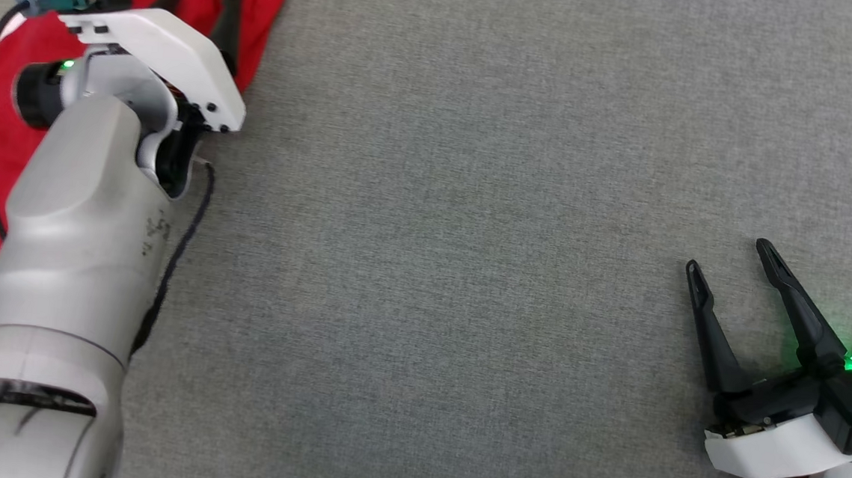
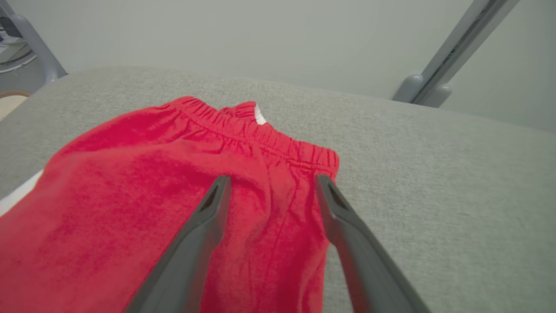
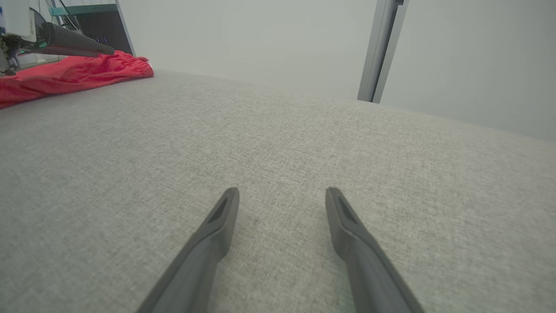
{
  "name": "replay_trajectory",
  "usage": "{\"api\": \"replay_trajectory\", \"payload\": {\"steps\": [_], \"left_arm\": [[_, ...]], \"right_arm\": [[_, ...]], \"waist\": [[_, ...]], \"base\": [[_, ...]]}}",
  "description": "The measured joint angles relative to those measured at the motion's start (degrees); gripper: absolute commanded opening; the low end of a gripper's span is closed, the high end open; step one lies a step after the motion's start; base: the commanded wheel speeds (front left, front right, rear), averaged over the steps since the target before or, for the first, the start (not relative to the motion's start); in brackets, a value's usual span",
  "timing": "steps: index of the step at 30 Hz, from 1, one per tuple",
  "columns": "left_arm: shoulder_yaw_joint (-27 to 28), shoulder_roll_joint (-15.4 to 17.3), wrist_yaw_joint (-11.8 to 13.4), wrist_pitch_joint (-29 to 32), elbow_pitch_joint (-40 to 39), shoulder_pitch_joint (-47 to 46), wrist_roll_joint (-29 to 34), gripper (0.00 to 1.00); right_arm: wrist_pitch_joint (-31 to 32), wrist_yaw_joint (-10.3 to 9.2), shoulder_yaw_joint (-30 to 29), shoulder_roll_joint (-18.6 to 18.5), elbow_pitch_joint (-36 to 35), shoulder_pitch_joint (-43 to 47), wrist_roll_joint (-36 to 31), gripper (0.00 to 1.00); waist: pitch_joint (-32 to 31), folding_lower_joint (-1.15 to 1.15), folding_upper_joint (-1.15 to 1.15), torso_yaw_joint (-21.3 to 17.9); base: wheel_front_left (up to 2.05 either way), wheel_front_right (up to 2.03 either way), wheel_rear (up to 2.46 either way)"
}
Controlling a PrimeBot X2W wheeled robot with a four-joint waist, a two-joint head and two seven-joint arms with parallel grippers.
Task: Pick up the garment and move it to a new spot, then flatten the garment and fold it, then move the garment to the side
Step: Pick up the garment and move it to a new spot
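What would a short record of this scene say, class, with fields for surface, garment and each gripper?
surface: grey cloth-covered table
garment: red garment with elastic waistband, lying at the table's left side
left gripper: left gripper open, over the garment near its waistband; contact unclear
right gripper: right gripper open, over bare table, apart from the garment
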Motion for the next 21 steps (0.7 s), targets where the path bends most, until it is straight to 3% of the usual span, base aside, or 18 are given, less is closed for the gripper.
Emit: {"api": "replay_trajectory", "payload": {"steps": [2, 12, 13, 14, 21], "left_arm": [[-0.4, 0.9, 1.5, 0.0, 2.5, -1.5, 0.9, 1.00], [-0.8, 1.8, 3.9, 1.2, 8.0, -3.8, 0.8, 1.00], [-0.7, 1.8, 3.4, 1.2, 8.2, -3.8, 0.6, 0.87], [-0.5, 1.7, 2.8, 1.2, 8.3, -3.8, -0.1, 0.00], [-0.6, 1.9, -0.1, -8.3, 7.6, -2.0, -1.2, 0.00]], "right_arm": [[0.0, 0.00, 0.1, 0.2, -0.4, -0.1, 0.0, 1.00], [-0.2, 0.02, 0.2, 0.6, -2.2, -0.7, -0.5, 1.00], [-0.2, 0.02, 0.1, 0.6, -2.3, -0.7, -0.6, 1.00], [-0.2, 0.02, 0.0, 0.7, -2.3, -0.7, -0.6, 1.00], [0.0, 0.01, -0.3, 1.7, -1.5, -1.5, -0.4, 1.00]], "waist": [[0.6, 0.00, 0.00, -0.8], [3.1, 0.00, 0.00, -2.4], [3.3, 0.00, 0.00, -2.5], [3.3, 0.00, 0.00, -2.5], [2.4, 0.00, 0.00, -2.7]], "base": [[0.00, 0.00, 0.00], [0.00, 0.00, 0.00], [0.00, 0.00, 0.00], [0.00, 0.00, 0.00], [0.00, 0.00, 0.00]]}}
